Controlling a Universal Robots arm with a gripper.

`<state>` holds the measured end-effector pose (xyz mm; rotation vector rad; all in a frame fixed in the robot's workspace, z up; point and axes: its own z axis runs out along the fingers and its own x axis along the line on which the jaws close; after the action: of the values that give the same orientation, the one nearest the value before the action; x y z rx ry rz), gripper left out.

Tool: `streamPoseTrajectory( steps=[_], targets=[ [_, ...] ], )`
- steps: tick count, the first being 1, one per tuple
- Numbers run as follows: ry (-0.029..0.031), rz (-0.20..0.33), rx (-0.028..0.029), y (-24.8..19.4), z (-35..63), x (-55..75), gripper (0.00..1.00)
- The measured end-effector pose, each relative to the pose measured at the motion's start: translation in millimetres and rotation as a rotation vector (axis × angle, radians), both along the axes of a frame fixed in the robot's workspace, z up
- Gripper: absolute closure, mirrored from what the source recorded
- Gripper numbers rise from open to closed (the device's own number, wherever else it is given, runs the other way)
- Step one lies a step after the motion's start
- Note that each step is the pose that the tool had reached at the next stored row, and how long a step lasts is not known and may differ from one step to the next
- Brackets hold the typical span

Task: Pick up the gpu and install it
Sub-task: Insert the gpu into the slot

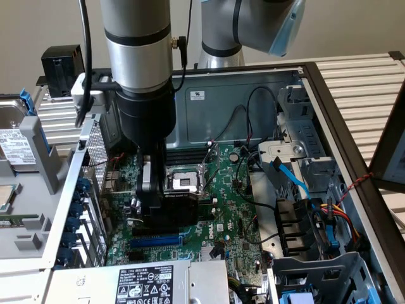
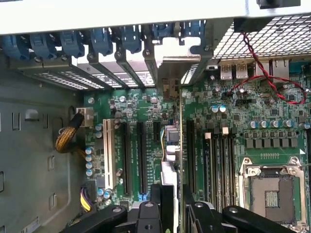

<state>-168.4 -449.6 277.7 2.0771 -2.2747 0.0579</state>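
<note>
Exterior view, L to R: the rear wall of the open PC case [image 1: 69, 190], w/ its row of blue slot latches [image 1: 81, 209], sits at the exterior view's left. Next is the claw [image 1: 150, 201], hanging straight down from the arm into the case. Then the gpu [image 1: 185, 212], pinched in it over the motherboard [image 1: 221, 209], just beside the bare CPU socket [image 1: 183, 180].

The card stands on edge, w/ its long axis parallel to the expansion slots, i.e. running L-R across the exterior view. The bracket end points at the latch wall; the other end points toward the cables and drive cage [image 1: 316, 158] at the exterior view's right.

Wrist view has the card edge-on, a thin line between the two fingers [image 2: 160, 201]. They press on its faces, jaws part closed. The silver bracket [image 2: 177, 73] is right at the rear slot openings, near a blue latch. Can't tell if the card's bottom edge is in a slot or just over it.

Room is tight at the bracket end, against the case wall. Black slots [image 2: 141, 155] flank one side; RAM slots [image 2: 218, 160] and the socket flank the other. The PSU [image 1: 158, 285] borders the near side.

Looks: black fan shroud on the side the exterior view sees, silver bracket, a white part close to the claw. Board colour is hard to tell edge-on.
</note>
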Motion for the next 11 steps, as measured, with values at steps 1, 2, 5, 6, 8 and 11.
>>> streamPoseTrajectory(
  steps=[1, 2, 5, 6, 8, 11],
  targets=[
    [-0.0001, -0.001, 0.0009, -0.8, -0.4, -0.1, 0.73],
    [0.0000, -0.003, 0.0021, -1.6, -1.0, -0.1, 0.73],
    [0.0000, -0.008, 0.0099, -3.6, -2.9, -0.5, 0.73],
    [0.0000, -0.010, 0.0132, -3.6, -3.4, -0.6, 0.73],
    [-0.0001, -0.014, 0.0177, -3.5, -4.2, -0.8, 0.73],
    [-0.0001, -0.020, 0.0203, -3.6, -5.2, -1.8, 0.73]
  ],
)
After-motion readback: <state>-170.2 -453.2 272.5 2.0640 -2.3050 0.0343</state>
